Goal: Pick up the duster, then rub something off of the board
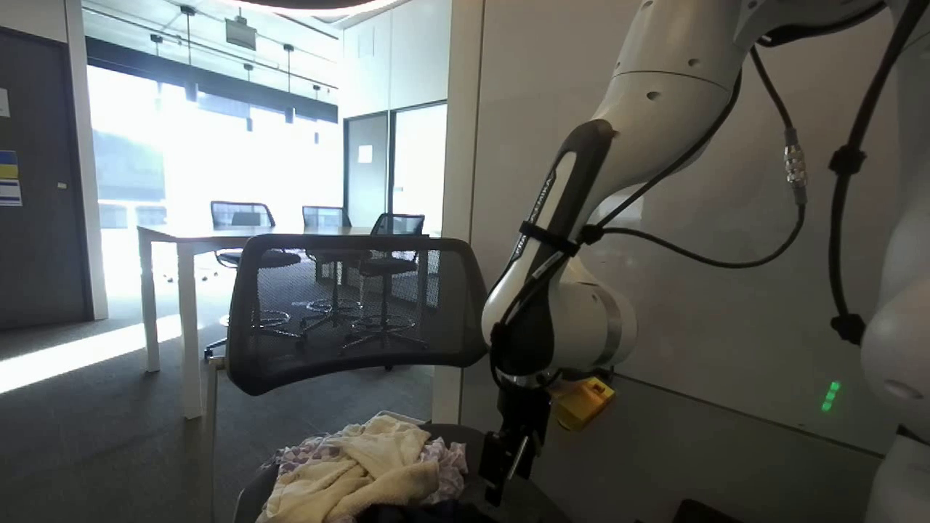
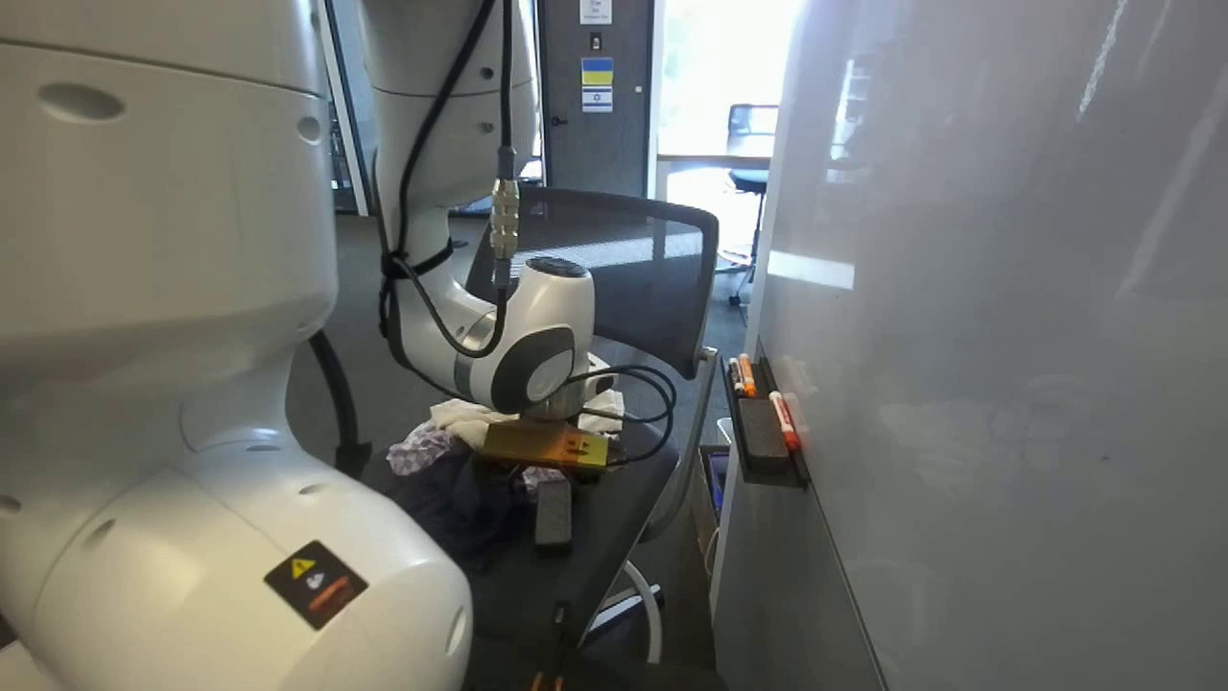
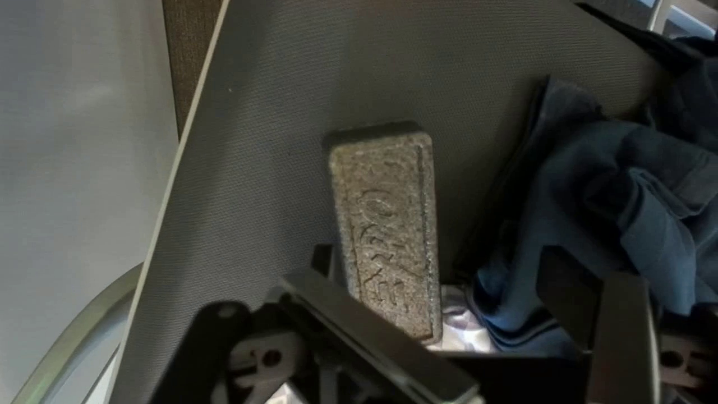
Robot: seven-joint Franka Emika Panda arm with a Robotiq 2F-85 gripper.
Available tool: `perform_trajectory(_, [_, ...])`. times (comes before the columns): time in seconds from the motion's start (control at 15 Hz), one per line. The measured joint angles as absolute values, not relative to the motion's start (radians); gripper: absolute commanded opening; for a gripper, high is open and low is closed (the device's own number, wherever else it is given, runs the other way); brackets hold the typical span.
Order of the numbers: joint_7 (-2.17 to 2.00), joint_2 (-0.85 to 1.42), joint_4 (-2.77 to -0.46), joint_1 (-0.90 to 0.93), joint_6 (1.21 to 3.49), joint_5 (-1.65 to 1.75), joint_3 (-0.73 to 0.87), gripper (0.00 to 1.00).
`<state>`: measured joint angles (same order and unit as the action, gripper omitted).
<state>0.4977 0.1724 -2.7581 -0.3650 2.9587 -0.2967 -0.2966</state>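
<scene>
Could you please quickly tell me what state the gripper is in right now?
Gripper: open, holding nothing; the duster is not in its grasp.

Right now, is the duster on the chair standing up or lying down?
Lying down: the wrist view shows the duster stretched lengthwise on the chair seat, its marked face turned up.
</scene>
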Motion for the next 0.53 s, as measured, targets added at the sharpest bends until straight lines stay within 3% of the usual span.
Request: perform_trajectory(0.53, [0.671, 0.010, -2.743, -0.430, 2.749, -0.523, -0.394, 1.00])
